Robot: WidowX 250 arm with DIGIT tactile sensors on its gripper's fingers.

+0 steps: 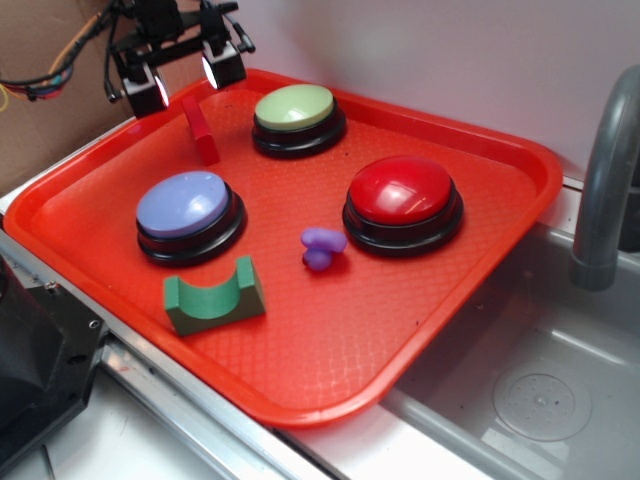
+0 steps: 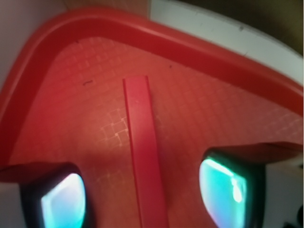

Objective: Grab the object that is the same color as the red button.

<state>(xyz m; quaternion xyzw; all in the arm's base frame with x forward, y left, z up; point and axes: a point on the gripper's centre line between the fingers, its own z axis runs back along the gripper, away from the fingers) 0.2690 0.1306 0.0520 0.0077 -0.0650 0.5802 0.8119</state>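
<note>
Block (image 1: 200, 129): narrow matte red bar, flat on tray (image 1: 330, 360), between spread pincer (image 1: 186, 82) fingers.

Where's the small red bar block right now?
Exterior view: the small red bar block lies at the orange tray's back left, beside the pale green button, under the open gripper.

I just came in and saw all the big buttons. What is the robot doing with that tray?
The robot's gripper hangs open above the small red block at the back of the orange tray. In the wrist view the block lies right between the two fingers, not touched. It matches the red button. The lilac button, green button, green arch block and purple lump sit alone.
</note>
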